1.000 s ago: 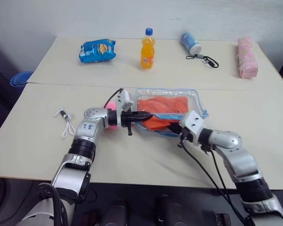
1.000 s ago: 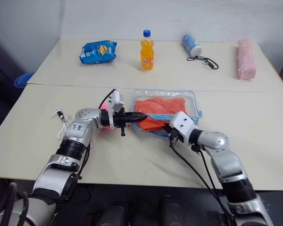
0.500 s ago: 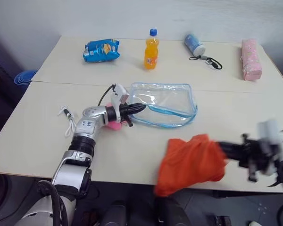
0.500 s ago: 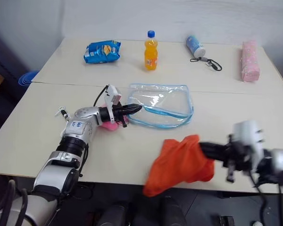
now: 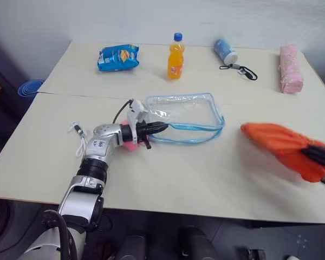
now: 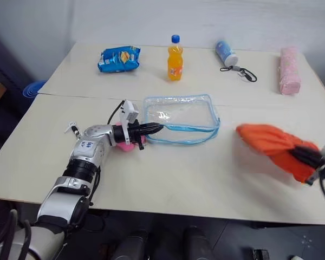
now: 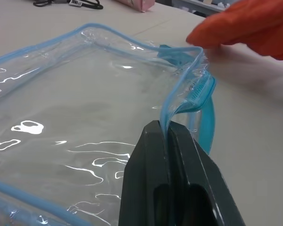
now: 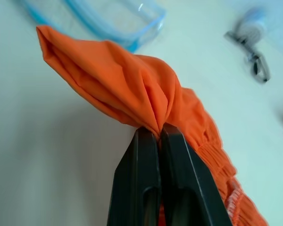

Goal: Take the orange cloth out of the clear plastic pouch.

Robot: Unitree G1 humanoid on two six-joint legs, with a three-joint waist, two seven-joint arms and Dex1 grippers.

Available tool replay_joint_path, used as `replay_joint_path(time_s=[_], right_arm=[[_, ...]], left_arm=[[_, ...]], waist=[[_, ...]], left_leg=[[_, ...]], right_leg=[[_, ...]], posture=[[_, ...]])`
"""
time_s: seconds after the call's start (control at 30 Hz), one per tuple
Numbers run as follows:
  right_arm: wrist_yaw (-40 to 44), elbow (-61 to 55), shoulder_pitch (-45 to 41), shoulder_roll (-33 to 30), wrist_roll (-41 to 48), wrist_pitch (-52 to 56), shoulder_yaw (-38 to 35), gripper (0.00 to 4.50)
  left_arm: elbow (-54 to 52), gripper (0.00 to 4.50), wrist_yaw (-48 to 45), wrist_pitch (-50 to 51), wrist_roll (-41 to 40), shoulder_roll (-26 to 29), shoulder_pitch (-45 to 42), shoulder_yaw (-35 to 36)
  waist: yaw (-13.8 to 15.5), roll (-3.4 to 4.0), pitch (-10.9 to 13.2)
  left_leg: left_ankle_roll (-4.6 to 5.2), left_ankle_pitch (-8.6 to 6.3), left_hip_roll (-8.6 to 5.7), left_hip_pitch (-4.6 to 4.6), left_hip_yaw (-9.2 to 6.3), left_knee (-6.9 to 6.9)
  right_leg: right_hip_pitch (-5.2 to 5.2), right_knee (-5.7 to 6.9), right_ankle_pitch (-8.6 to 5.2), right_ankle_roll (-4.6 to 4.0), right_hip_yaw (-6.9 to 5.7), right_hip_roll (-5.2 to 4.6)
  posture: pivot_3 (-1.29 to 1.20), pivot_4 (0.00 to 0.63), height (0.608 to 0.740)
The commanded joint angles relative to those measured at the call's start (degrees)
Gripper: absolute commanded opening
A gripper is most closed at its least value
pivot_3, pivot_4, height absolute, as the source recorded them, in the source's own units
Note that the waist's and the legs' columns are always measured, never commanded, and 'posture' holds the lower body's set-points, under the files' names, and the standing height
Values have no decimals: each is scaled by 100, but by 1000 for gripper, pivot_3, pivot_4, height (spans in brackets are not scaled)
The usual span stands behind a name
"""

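Orange cloth (image 5: 284,144) now fully out, right gripper (image 8: 150,134) clamping it, swinging right of the emptied clear plastic pouch (image 5: 185,115); left gripper (image 7: 169,129) still pinching pouch rim – task essentially done

Head stereo pair overlooks table (image 5: 151,179); wrist cameras close, sighting along own claws.

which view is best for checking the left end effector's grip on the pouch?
Left wrist view: the left end effector is shut on the light-blue trim of the clear plastic pouch, seen close up. The eye views show the pinch at the pouch's near-left edge from above. The right wrist view catches just a corner of the pouch, no grip.
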Motion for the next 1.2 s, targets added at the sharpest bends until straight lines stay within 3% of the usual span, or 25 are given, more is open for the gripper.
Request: replay_joint_path(time_s=[0.03,0.17,0.33,0.53,0.67,0.73,0.83,0.97,1.13,1.2], right_arm=[[50,457,159,96,-315,-742,187,27],[243,1074,406,85,-301,-1092,265,27],[632,852,799,-60,92,-964,30,1324],[880,-192,1474,-145,819,-38,-532,3371],[710,-2112,2163,67,1575,892,-847,4500],[319,-2943,2175,153,1978,1366,-748,4500],[-65,-3675,1820,347,2078,1600,-52,4500],[-208,-3672,1350,740,1389,1308,1142,4500],[-253,-2776,954,1120,459,305,1628,4500],[-249,-2454,969,1138,245,12,1629,4500]], left_arm=[[-435,0,-184,30,-57,114,73,-70],[-741,0,-414,99,-37,325,278,-166],[-1117,0,-990,188,-57,839,634,-326],[-1759,1605,-1584,579,-151,1565,1147,-464],[-1990,2850,-1755,-376,-438,1990,1709,254],[-2132,3364,-1884,-635,-677,2218,2012,642],[-2419,3364,-2218,-949,-722,2726,2778,909],[-3003,3364,-2078,-1321,-597,3058,4112,1260],[-3233,3364,-1256,-1671,-618,2760,4787,1675],[-3529,3364,-729,-1325,-766,2567,4867,1854]], waist=[[-6,7,-4],[-23,11,-6],[-68,12,-7],[-84,15,-8],[-140,22,-11],[-163,21,-10],[-211,20,-12],[-184,23,-15],[-25,22,-14],[0,23,-14]], left_leg=[[0,0,0,1,3,0],[-1,1,2,10,11,0],[-3,1,4,13,11,-2],[-1,0,4,14,3,-5],[-3,0,7,14,-5,-10],[-6,0,13,16,-13,-13],[-6,-1,13,17,-15,-14],[-1,-4,11,16,-17,-25],[47,-33,1,8,-17,-14],[49,-34,1,9,-17,-12]], right_leg=[[0,1,0,0,2,0],[2,3,0,0,9,1],[3,6,0,0,12,3],[8,3,0,0,10,2],[8,2,0,-1,7,1],[13,-2,0,-1,2,2],[15,-6,0,-1,3,-2],[16,-21,-1,-3,-1,-10],[21,-33,-1,-3,-6,-25],[26,-37,-1,-3,-8,-25]], posture=[[0,150,740],[0,150,740],[0,150,740],[0,150,740],[0,150,740],[0,150,740],[0,150,740],[0,150,740],[0,150,740],[0,150,740]])
